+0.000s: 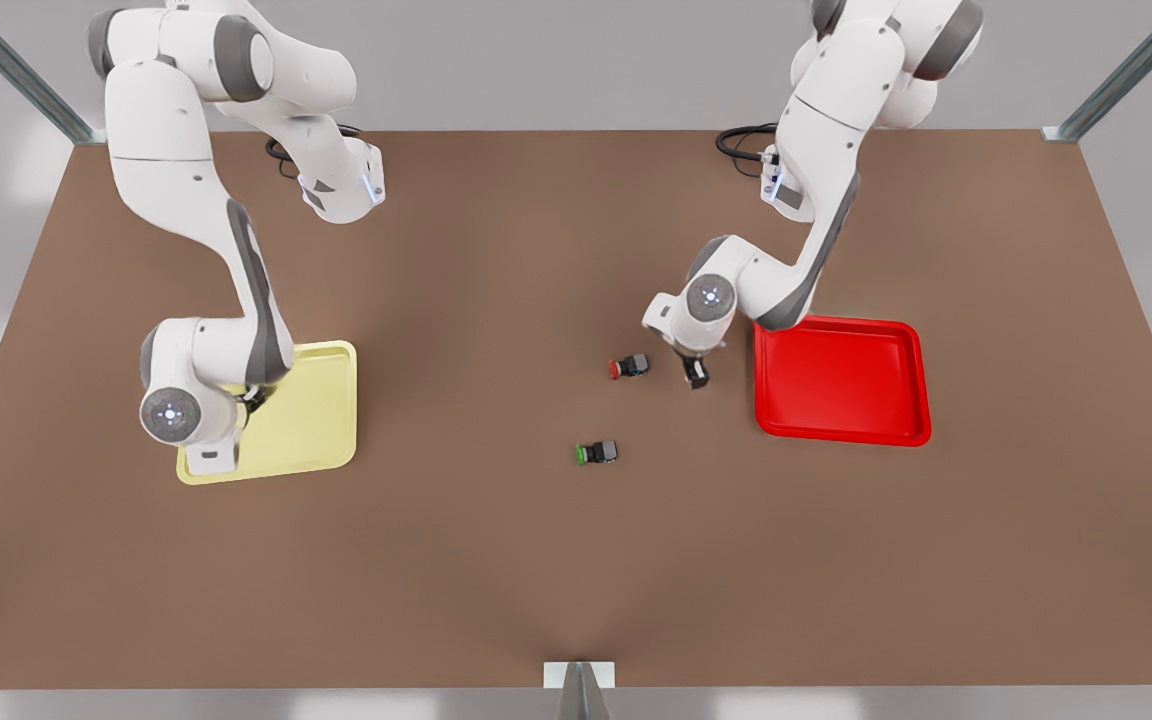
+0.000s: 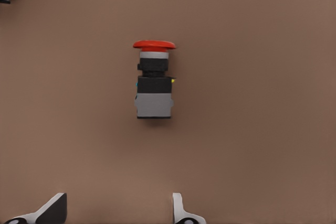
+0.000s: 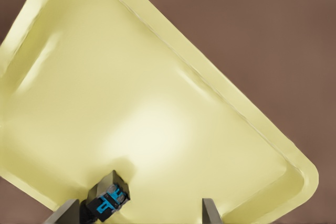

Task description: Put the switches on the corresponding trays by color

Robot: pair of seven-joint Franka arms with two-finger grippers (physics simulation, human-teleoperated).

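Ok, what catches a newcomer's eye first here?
Two bright trays: the red tray at the front view's right, the yellow tray at its left. The left gripper hangs open near the red switch lying on the table; the right gripper, open, is above the yellow tray with a dark switch by one finger.

The left white two-finger gripper [image 2: 118, 211] hangs low with fingers spread; the right white two-finger gripper [image 3: 139, 211] also hangs low, fingers apart.
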